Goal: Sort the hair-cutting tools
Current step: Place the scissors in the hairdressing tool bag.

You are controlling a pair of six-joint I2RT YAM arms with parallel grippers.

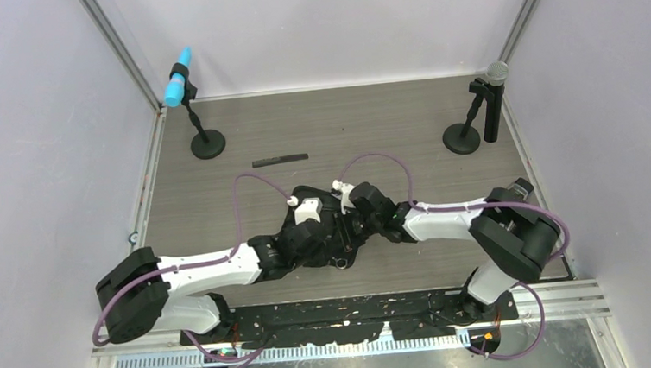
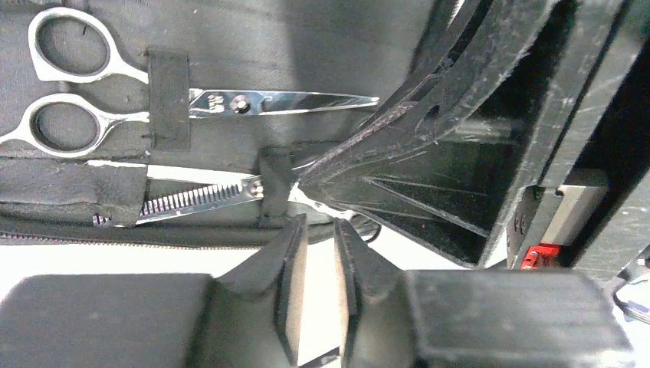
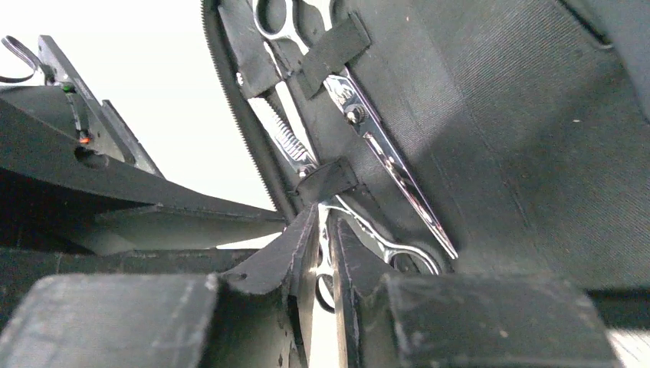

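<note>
Thinning scissors [image 3: 290, 142], handle released by the right gripper [image 3: 326, 230], lie half under a case strap [image 3: 329, 180] for stowing, while the left gripper [image 2: 320, 238] hangs slightly parted, empty.

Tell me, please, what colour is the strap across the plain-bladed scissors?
The strap is black, over silver scissors; clearest in the left wrist view.

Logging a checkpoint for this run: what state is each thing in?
straight scissors: closed, strapped into the case.
thinning scissors: through its loop, handle released.
case: unzipped, lying open.
comb: lying flat, outside the case.
left gripper: slightly open, empty.
right gripper: slightly open by the thinning scissors.
</note>
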